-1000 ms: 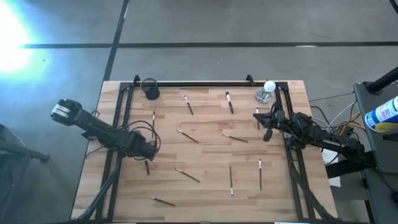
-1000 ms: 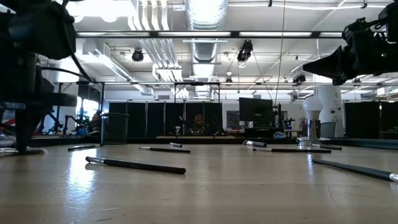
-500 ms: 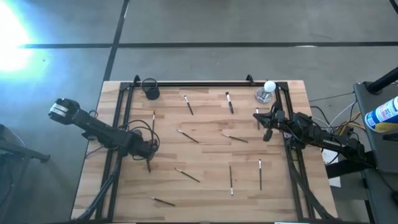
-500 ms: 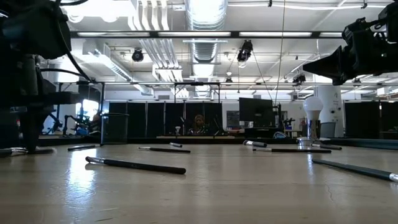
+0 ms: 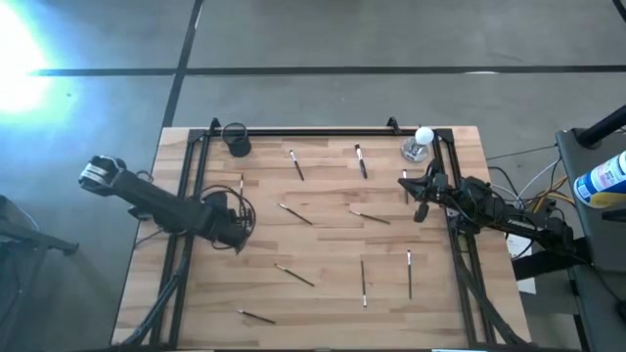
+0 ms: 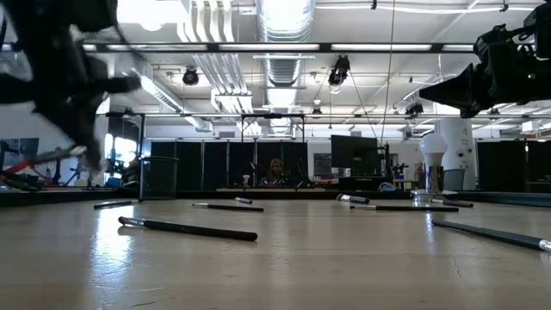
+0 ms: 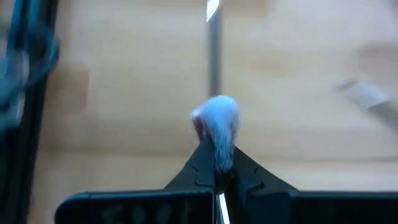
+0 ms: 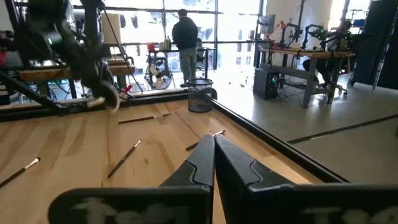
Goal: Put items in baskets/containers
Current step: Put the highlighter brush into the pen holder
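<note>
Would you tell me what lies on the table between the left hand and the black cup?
One brush lies on that stretch in the high view; otherwise bare wood separates the left hand, shut on a brush, from the cup.

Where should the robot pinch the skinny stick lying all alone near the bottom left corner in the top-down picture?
Probably the middle of the stick, coming straight down with jaws across it. It lies flat and thin on the table, with nothing beside it, so above is the open side. The left gripper is nearest, but it holds a brush.
</note>
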{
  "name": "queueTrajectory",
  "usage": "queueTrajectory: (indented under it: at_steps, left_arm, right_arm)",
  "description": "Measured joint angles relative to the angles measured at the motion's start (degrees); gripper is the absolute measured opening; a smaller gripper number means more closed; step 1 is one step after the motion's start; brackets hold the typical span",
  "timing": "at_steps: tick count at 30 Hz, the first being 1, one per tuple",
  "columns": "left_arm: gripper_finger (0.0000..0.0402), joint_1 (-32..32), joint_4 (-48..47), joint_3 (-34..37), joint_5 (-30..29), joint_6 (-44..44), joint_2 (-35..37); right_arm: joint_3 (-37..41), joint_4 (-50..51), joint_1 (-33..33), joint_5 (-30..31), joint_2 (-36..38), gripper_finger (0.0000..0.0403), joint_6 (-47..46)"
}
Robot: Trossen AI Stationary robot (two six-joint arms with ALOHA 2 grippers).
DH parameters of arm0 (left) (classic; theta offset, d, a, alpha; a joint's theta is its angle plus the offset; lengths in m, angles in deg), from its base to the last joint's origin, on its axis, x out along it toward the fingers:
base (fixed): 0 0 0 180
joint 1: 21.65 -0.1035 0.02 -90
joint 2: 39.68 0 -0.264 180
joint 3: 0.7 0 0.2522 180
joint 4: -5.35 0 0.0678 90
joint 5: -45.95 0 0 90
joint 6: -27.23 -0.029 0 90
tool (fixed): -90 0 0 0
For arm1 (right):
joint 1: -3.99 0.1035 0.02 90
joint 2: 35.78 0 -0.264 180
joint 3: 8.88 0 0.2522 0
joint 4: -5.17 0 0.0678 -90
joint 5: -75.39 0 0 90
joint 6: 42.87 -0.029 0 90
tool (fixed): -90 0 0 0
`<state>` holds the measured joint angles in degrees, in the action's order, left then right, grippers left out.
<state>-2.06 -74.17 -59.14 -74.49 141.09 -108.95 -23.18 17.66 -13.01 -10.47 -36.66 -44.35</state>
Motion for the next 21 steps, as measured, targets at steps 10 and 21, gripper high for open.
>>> queueTrajectory:
  at_steps: [10,21]
  left_arm:
    - [0.0002,-9.7,-1.8,-11.2,-33.8,-21.3,0.2]
    - [0.0002,-38.3,45.3,-1.6,-31.6,-78.3,4.3]
  right_arm:
    - [0.0,0.0,0.0,0.0,0.0,0.0008,0.0]
    - [0.0,0.0,0.0,0.0,0.0,0.0008,0.0]
